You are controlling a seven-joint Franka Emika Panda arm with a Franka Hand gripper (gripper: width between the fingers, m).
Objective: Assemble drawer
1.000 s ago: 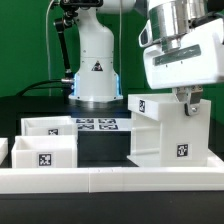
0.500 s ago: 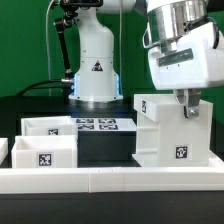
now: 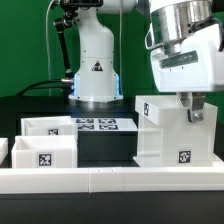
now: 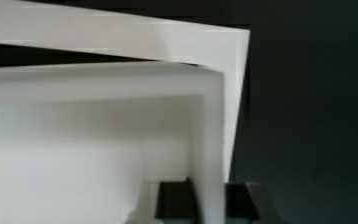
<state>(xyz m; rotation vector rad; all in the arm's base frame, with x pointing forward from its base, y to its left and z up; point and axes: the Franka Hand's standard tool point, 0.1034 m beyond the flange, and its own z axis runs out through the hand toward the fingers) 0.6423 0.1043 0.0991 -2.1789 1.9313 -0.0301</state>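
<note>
A low white rail (image 3: 110, 178) runs across the front of the dark bench (image 3: 100, 148).

Just behind the rail, at the exterior view's left, sits the near drawer box (image 3: 42, 157), an open-topped white tray with a marker tag on its front. The far drawer box (image 3: 48, 127), of the same kind, sits close behind it.

At the exterior view's right stands the drawer case (image 3: 165, 140), a taller white stepped housing with two tags showing. It rests upright on the bench, apart from both boxes.

The tool (image 3: 192, 112) reaches down onto the top of the case. In the wrist view its dark fingers (image 4: 172, 200) sit on either side of a thin white wall of the case, pressed against it, so the tool appears clamped on that wall.

Between the boxes and the case, further back, the marker board (image 3: 98, 125) lies flat. Behind it stands the robot base (image 3: 97, 65).

By my reading the task is at an early stage. Neither box is inside the case. Left to do: position and release the case, then pick up each box in turn and slide it in. The openings of the case face the boxes and appear empty.
</note>
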